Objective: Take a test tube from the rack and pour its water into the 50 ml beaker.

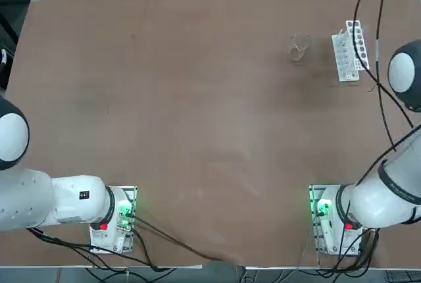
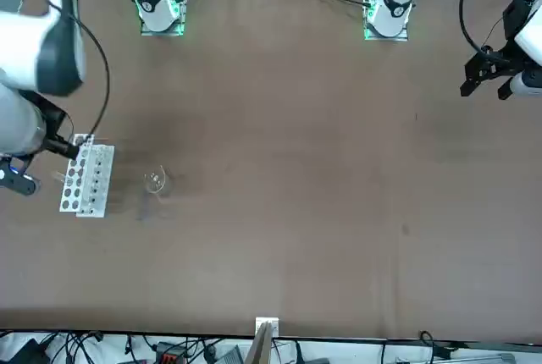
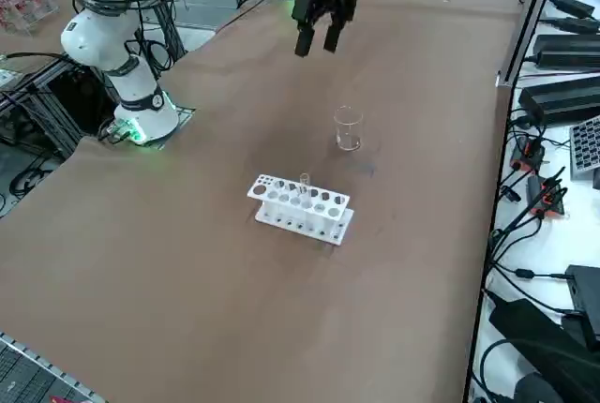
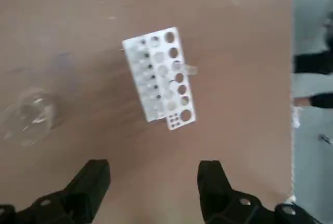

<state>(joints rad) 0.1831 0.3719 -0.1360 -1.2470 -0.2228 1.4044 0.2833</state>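
I'm hovering the right gripper (image 4: 154, 166) over the brown table (image 3: 234, 262), jaws released and spread wide, with its wrist camera facing the white two-row test tube rack (image 3: 302, 208). The clear glass test tube (image 3: 305, 184) is standing in one of the rack's holes, its top poking above the upper plate, and the small clear 50 ml beaker (image 3: 348, 128) is sitting upright on the table near the rack, apart from it. Past the table edge, a person's hand (image 4: 302, 102) is showing from a dark sleeve (image 4: 322, 100).
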